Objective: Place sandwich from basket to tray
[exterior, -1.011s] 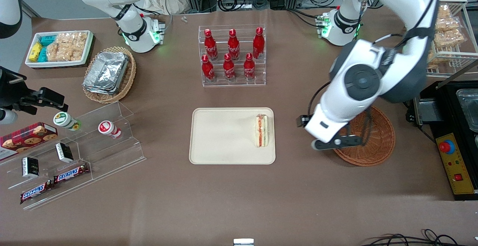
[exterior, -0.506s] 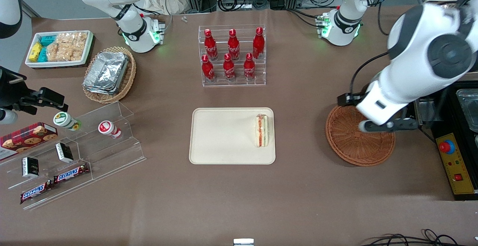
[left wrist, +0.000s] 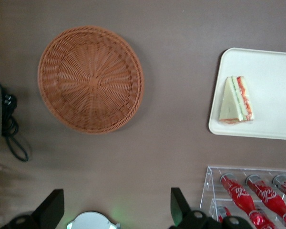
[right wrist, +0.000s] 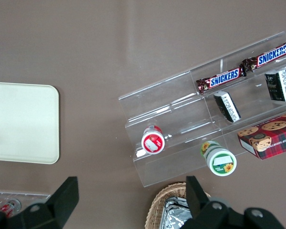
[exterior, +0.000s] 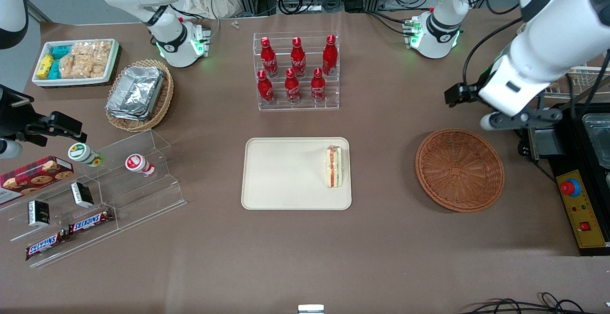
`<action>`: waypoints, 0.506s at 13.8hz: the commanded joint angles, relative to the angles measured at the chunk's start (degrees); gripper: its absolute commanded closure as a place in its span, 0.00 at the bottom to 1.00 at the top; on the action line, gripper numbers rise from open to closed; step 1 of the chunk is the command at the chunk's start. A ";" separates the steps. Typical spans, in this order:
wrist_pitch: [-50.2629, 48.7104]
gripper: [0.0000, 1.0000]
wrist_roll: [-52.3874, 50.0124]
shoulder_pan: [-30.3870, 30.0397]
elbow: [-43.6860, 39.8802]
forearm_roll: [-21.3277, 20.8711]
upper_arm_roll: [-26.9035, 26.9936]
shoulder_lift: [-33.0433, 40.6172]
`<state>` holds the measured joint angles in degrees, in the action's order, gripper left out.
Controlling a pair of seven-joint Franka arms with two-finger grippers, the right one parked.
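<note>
Sandwich (exterior: 333, 166) lying on tray (exterior: 286, 195), at the tray's 3 o'clock edge. Basket (exterior: 460, 170) empty on tabletop (exterior: 381, 238). Hand (left wrist: 117, 210) raised at basket's 1 o'clock, fingers spread wide, holding nothing. Placement apparently done; best to retreat high, clear of the bottles (exterior: 298, 71).

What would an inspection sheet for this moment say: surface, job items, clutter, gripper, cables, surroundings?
Surface: brown table, flat, no spills seen.
Sandwich: on the tray, at its edge nearest the basket.
Basket: nothing in it.
Clutter: red bottles in a clear rack; foil trays in a tan basket; snack bin; Snickers bars on a clear stand.
Gripper: open, holding nothing, raised above the table, farther from the front camera than the basket.
Cables: black cable beside the basket.
Surroundings: red emergency button.
</note>
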<state>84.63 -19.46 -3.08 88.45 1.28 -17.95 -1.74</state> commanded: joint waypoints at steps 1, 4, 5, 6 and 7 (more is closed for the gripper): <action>0.62 0.00 3.80 4.72 4.53 1.18 6.49 5.07; 3.50 0.00 6.80 7.03 11.01 1.18 10.39 10.59; 5.26 0.00 7.50 6.95 13.39 1.18 10.57 12.36; 6.15 0.00 7.51 7.03 14.29 1.18 11.00 12.72; 6.33 0.00 7.51 7.03 13.77 1.18 11.01 12.38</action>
<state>88.65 -13.13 3.15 98.46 1.49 -8.01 7.62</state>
